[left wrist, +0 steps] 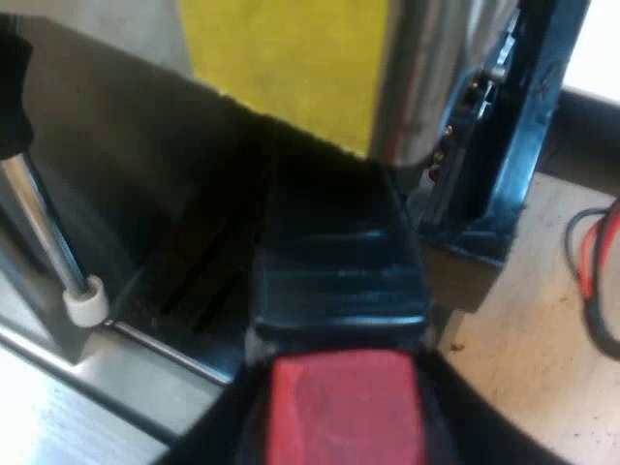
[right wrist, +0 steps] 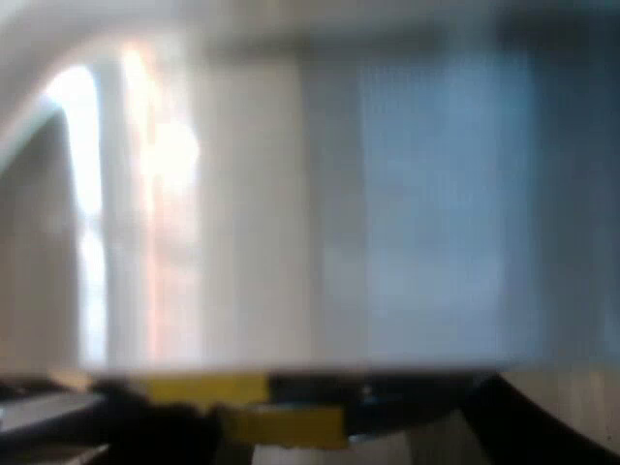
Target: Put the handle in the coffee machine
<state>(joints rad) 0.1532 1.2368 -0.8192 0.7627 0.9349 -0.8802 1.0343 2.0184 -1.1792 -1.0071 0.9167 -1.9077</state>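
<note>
The holder's dark handle [left wrist: 339, 271] runs from me toward the espresso machine's front [left wrist: 126, 145], and its red end [left wrist: 344, 407] is closest to me. My left gripper [left wrist: 344, 426] is shut on the handle at the red end, one black finger on each side. The holder's metal head is hidden in the dark under the machine's front. In the right wrist view a pale, blurred metal wall [right wrist: 320, 213] stands very close, with a yellow strip [right wrist: 262, 402] along its base.
A steam wand [left wrist: 44, 232] with a white tip hangs over the dark drip tray [left wrist: 174, 291] beside the handle. A shiny metal cylinder [left wrist: 436, 77] and a blue upright frame [left wrist: 513, 145] stand on the handle's other side, on the pale table [left wrist: 533, 378].
</note>
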